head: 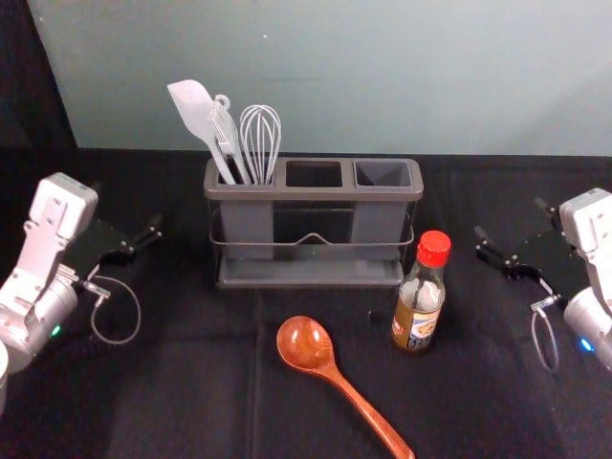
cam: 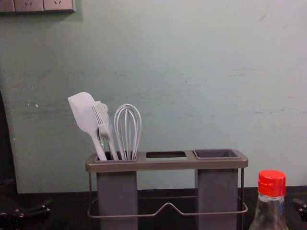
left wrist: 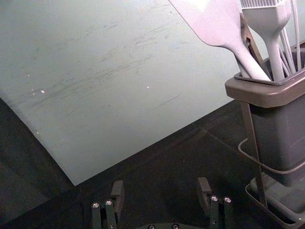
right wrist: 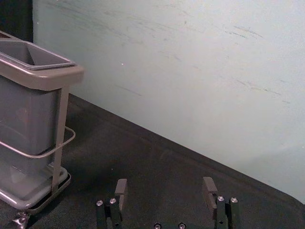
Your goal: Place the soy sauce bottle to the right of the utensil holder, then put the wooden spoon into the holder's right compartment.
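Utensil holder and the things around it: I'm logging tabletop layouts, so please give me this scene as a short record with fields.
utensil holder: upright
left compartment: spatula, brush, whisk
right compartment: empty
soy sauce bottle: standing, red-capped, in front of holder's right end
wooden spoon: lying in front of holder, handle pointing away from it
left gripper: left of holder, jaws open
right gripper: right of bottle, jaws open
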Action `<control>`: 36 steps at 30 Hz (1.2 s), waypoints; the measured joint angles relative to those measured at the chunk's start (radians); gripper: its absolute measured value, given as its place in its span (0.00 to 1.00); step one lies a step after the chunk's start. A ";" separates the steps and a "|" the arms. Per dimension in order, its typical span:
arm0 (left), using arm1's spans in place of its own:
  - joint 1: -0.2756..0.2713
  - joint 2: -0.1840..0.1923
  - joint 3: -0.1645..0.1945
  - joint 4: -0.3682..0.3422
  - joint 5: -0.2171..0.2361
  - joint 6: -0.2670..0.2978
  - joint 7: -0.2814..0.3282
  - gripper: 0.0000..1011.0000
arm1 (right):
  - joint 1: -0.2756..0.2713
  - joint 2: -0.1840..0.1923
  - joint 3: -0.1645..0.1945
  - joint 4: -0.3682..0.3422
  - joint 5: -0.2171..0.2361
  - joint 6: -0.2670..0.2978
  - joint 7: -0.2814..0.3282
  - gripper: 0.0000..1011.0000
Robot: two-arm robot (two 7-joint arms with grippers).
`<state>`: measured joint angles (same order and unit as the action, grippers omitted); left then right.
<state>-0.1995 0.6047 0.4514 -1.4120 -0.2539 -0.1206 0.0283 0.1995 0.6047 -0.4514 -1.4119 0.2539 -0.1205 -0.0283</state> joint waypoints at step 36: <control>0.000 0.000 0.000 0.000 0.000 0.000 0.000 0.99 | 0.000 0.000 0.000 0.000 0.000 0.000 0.000 0.99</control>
<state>-0.1995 0.6047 0.4514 -1.4120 -0.2539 -0.1205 0.0283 0.1995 0.6047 -0.4513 -1.4120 0.2539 -0.1205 -0.0282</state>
